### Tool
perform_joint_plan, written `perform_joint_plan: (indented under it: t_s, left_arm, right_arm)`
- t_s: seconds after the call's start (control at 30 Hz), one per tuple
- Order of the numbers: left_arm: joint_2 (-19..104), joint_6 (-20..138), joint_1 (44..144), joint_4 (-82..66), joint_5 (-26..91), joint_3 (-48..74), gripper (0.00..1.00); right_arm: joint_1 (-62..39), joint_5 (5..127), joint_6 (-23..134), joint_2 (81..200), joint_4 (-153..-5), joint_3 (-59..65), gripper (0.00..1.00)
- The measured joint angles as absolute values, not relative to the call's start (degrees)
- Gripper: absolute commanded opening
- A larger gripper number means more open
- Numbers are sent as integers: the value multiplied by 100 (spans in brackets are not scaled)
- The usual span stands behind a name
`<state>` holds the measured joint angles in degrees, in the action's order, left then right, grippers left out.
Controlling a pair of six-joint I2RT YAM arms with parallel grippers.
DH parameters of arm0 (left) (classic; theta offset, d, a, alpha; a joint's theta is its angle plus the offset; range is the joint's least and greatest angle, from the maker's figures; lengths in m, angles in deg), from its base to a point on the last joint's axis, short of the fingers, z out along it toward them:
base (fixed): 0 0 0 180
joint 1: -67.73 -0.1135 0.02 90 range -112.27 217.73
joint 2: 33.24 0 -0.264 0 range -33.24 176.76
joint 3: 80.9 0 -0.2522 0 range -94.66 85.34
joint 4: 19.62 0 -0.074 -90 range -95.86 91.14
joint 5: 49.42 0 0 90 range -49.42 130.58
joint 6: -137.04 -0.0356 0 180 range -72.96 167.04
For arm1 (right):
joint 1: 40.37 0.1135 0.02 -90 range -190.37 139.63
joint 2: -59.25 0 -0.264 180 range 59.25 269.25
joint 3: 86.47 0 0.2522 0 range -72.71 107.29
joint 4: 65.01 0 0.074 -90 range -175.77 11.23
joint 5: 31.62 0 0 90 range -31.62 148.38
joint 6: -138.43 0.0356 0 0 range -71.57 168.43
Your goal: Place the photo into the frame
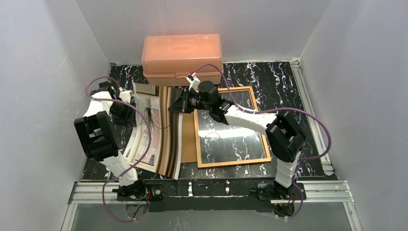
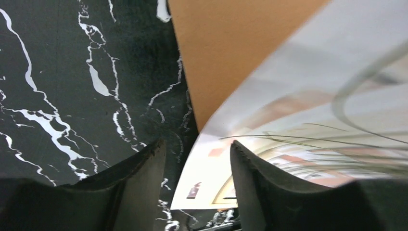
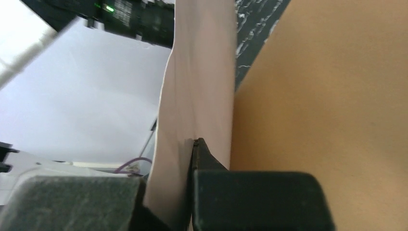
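The right pincer (image 3: 190, 144) is clenched on one edge of the large, glossy beige-pink rectangular photo (image 1: 161, 132), which bows away toward the left pincer (image 2: 196, 144), whose fingers are released. The thin orange-brown wooden frame (image 1: 231, 162) lies under the right arm. The sheet probably needs a slow, level drag back there, without creasing.

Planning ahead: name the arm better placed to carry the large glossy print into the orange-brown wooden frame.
Right. The right gripper pinches the glossy print beside the wooden frame; the left gripper is open.
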<state>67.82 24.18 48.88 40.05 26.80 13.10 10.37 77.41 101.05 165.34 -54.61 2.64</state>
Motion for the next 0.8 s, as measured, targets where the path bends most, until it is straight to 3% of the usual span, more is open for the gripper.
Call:
perform_joint_plan:
  t_s: [0.17, 0.4, 0.5, 0.63, 0.67, 0.73, 0.8]
  left_arm:
    - [6727, 2362, 4875, 4950, 1996, 225, 73]
    - [6356, 2574, 4871, 6010, 654, -1879, 79]
    - [6087, 2742, 4884, 6174, 254, -2043, 79]
    - [5844, 2917, 4967, 6246, 40, -1781, 79]
    - [5829, 2943, 4995, 6250, 24, -1696, 79]
    - [5827, 2984, 5039, 6248, 22, -1541, 79]
    - [5827, 3024, 5074, 6252, 24, -1396, 79]
  right_arm:
    - [1037, 7736, 8820, 16536, -7192, 1292, 5]
    - [1024, 7170, 6460, 15484, -8942, 2249, 1]
    - [1022, 6818, 5513, 14490, -9102, 2087, 1]
    - [1000, 6711, 4342, 12772, -8562, 994, 1]
    - [1000, 6735, 4082, 12379, -8433, 686, 9]
    - [1000, 6799, 3717, 11885, -8339, 284, 14]
    - [1000, 6952, 3426, 11607, -8346, 74, 9]
